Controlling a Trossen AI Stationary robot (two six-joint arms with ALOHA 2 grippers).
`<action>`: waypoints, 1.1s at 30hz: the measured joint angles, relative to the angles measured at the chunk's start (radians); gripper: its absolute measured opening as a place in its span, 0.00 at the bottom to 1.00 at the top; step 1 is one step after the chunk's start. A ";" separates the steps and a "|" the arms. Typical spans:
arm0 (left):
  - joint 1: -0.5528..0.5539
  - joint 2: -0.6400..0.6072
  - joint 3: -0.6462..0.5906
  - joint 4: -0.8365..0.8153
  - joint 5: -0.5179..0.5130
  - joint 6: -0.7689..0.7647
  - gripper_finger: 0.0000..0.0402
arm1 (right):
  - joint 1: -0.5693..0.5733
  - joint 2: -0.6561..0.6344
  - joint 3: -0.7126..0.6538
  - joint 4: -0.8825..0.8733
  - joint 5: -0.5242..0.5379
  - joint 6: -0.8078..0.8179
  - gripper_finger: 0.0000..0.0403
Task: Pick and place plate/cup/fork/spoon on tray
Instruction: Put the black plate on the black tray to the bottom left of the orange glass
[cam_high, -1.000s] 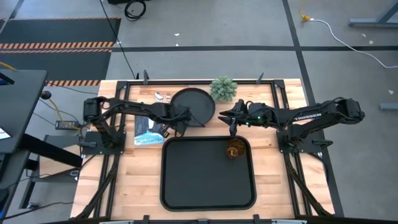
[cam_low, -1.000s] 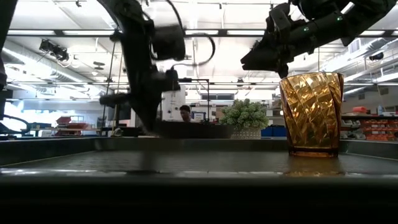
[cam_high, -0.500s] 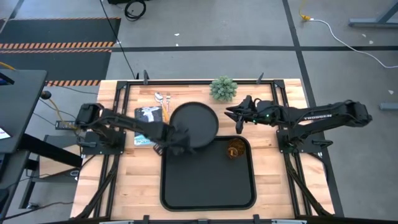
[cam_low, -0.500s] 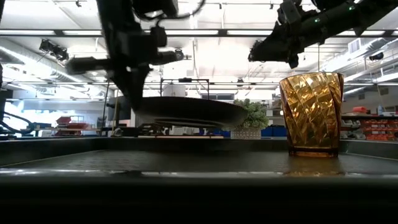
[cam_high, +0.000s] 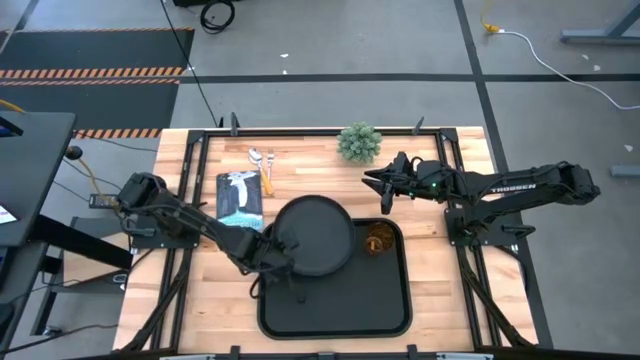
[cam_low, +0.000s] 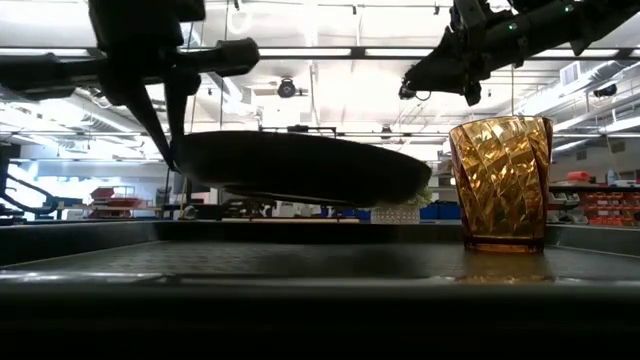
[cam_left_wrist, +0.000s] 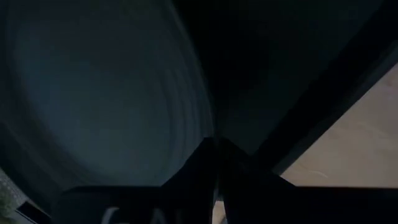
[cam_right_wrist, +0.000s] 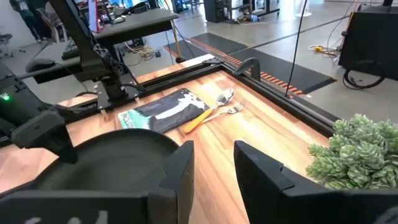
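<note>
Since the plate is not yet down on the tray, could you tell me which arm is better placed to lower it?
Left: its gripper already holds the plate above the tray; the right gripper hangs open beyond it.

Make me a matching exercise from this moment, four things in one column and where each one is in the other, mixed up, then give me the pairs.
Things:
1. plate
2. cup
3. fork
4. potted plant

Places:
A. standing on the tray, in its far right corner
B. lying on the table's bare wood beside the spoon, near the far edge
C. held by the left gripper above the tray, not yet set down
D. at the table's far edge, off the tray

Pairs: 1-C, 2-A, 3-B, 4-D
</note>
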 joint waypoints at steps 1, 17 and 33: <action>-0.006 0.000 0.000 0.002 0.000 0.001 0.03 | 0.000 0.000 0.000 0.000 0.000 0.002 0.30; -0.095 0.048 -0.002 0.078 0.047 0.085 0.03 | 0.000 0.000 0.000 0.020 -0.026 0.015 0.30; -0.163 0.164 -0.002 0.187 0.026 0.146 0.03 | 0.000 -0.006 0.000 0.038 -0.054 0.015 0.30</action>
